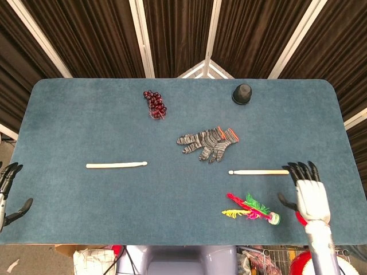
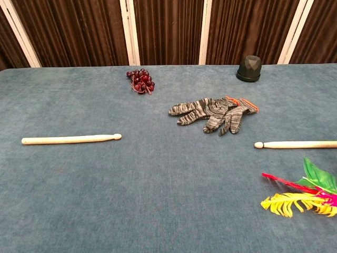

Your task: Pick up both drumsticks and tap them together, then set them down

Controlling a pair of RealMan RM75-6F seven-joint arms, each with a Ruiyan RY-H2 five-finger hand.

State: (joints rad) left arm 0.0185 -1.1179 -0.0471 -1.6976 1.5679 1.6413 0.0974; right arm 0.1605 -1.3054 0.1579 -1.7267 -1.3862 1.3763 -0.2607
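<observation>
Head view: right robot hand [image 1: 310,195] spread, empty; fingertips at right drumstick [image 1: 259,172] butt.

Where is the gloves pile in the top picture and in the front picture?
Head view: gloves lie just right of the middle.
Chest view: gloves lie right of the middle, in the upper half.
Shared landmark: the dark cup stands behind them to the right.

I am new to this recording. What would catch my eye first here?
Two pale drumsticks lie apart on the blue table: the left drumstick and the right drumstick. The right hand reaches the right one's end with open fingers. Bright feathers lie beside it.
</observation>
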